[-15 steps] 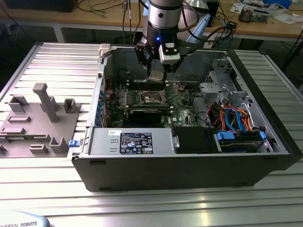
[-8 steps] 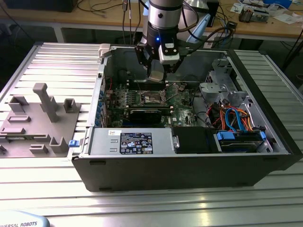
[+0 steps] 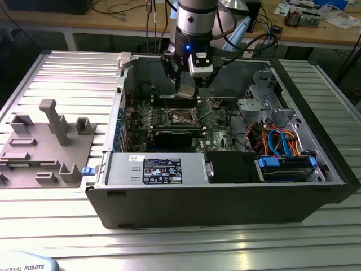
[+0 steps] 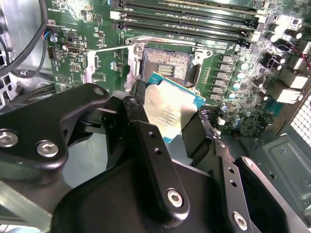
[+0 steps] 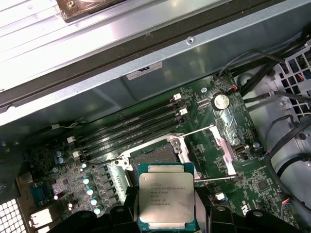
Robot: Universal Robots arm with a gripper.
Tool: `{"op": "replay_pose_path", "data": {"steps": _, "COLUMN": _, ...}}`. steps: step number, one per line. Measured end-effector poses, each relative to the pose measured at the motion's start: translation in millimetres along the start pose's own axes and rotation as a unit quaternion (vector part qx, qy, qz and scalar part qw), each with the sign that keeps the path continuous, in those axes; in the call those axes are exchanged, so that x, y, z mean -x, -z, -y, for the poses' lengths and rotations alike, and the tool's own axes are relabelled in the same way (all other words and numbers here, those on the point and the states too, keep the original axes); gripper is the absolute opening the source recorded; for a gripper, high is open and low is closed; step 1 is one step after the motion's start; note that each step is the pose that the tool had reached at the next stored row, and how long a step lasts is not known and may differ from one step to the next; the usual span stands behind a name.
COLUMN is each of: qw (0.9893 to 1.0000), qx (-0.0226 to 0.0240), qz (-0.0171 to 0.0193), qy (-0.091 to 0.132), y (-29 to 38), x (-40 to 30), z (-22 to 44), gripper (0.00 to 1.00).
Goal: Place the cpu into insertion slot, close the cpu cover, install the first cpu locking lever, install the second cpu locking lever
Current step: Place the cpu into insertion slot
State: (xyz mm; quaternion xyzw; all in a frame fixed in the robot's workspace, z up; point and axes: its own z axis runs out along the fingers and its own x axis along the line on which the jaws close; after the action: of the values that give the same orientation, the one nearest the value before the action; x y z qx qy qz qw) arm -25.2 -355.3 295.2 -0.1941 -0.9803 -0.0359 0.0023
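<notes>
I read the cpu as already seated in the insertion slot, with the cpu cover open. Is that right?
No. The cpu is not seated: in both wrist views the gripper holds it, apart from the empty insertion slot. The cpu cover is open, as you said.

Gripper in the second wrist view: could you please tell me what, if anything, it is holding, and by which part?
The gripper holds the small flat square silver-grey cpu, pinched by two opposite edges.
</notes>
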Motion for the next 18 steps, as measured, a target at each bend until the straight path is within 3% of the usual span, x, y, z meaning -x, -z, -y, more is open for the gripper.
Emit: {"op": "replay_pose_path", "data": {"steps": 18, "qw": 0.9997, "qx": 0.0005, "qz": 0.0018, "qy": -0.026, "y": -3.3, "x": 0.1, "z": 0.2, "gripper": 0.54}}
